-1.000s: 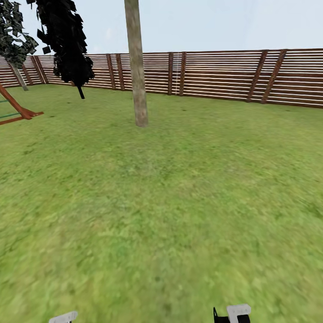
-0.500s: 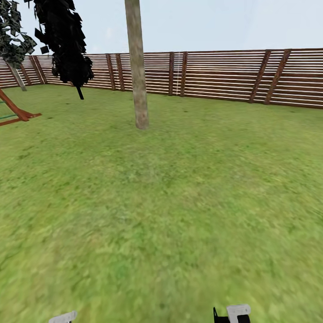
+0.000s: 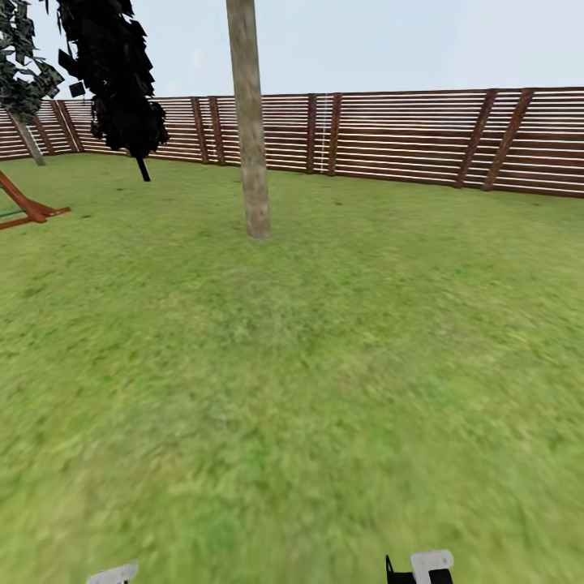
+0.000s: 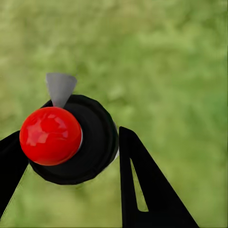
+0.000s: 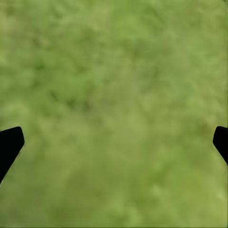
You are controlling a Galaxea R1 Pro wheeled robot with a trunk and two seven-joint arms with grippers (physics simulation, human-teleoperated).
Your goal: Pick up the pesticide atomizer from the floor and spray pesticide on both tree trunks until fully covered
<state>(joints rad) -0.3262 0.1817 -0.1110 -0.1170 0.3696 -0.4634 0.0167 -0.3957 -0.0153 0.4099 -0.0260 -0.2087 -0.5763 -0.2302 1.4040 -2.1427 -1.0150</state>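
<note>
Rolling: the whole head view has slid over the last second, so the base is driving forward across the wide green lawn; the things themselves have not moved.
Left gripper: clenched on the dark green-black spray bottle with the round red top; its black fingers press the body from both sides, and a grey nozzle tip pokes out past the cap.
Atomizer place: in that grasp, above blurred grass, at about 7 o'clock under the head camera.
Swing frame: a reddish-brown slanted wooden leg sits at 10 o'clock, nearer the picture's edge than a second ago.
Dark tree: a near-black narrow tree at 11 o'clock, not a target.
Target trunk: the pale grey-brown mottled column stands at 12 o'clock, its base lower in the picture than before, so it is nearer; no white specks show on it, though the render is probably too coarse to be sure.
Fence: reddish-brown horizontal slats run behind.
Right gripper: spread wide and empty over grass.
Meaning: pickup done, spraying not begun.
</note>
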